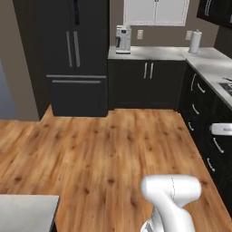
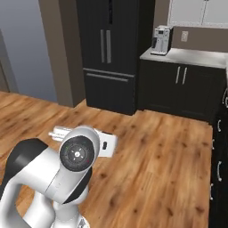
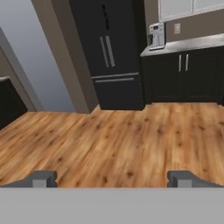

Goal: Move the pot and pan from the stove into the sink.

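Observation:
The pot, the pan and the stove are out of view. A dark inset [image 1: 227, 87] is cut off at the right end of the pale counter [image 1: 210, 63]; I cannot tell whether it is the sink. My gripper [image 3: 113, 179] is open, its two grey fingertips [image 3: 43, 178] far apart with nothing between them. It hangs above the wooden floor [image 3: 122, 140] and points across the room at the black fridge [image 3: 111, 48]. The white arm [image 2: 75, 164] is folded close to the base.
Dark lower cabinets [image 1: 147, 84] run along the back wall and down the right side. On their counter stand a coffee machine [image 1: 123, 39] and a paper towel roll [image 1: 195, 41]. A grey counter corner [image 1: 27, 210] sits at lower left. Open floor [image 1: 104, 149] lies ahead.

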